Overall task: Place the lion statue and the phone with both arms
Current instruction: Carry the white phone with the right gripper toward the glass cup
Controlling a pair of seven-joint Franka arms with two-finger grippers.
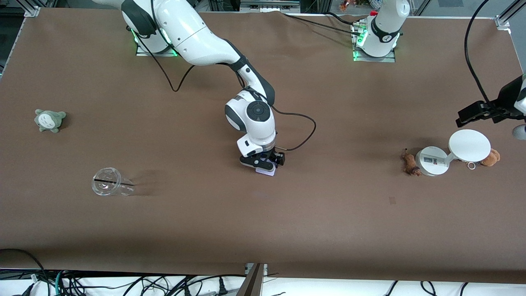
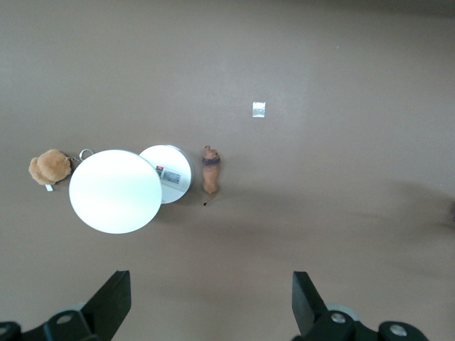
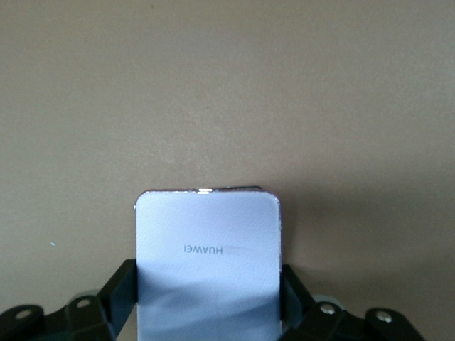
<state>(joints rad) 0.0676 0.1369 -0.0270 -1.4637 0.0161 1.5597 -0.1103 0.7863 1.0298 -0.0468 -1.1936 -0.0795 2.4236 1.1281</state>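
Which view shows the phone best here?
The right wrist view: the phone is in its lower middle, brand lettering readable, between the right hand's fingers. In the front view only a pale edge shows under that hand. The left wrist view misses it.

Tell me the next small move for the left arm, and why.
Probably lower the open left gripper toward the lion statue, since it lies untouched beside the white stand, while the right gripper is already closing on the phone.

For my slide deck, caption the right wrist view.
Right gripper closing on the phone by its long edges, low over the brown table.
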